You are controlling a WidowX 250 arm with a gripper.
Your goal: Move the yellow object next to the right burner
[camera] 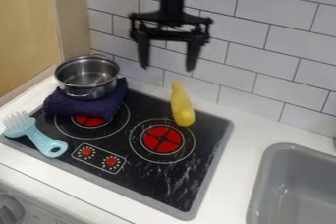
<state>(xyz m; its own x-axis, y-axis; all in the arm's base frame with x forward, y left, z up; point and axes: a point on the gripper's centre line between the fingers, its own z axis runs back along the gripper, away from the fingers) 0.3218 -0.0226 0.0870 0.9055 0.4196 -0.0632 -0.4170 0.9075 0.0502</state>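
Note:
The black gripper (166, 61) hangs in the upper middle of the view, in front of the tiled wall, its two fingers spread wide with nothing between them. Below it, and apart from it, a yellow bottle-shaped object (182, 106) lies on the black stovetop (157, 183). The object's narrow end points to the wall, and its rounded end lies near the upper right edge of the right burner (162, 139).
A metal pot (87, 76) rests on a folded dark blue cloth (85, 104) at the stove's back left, partly over the left burner. A light blue brush (39, 137) lies at the left edge. The grey sink (295, 188) is at the right.

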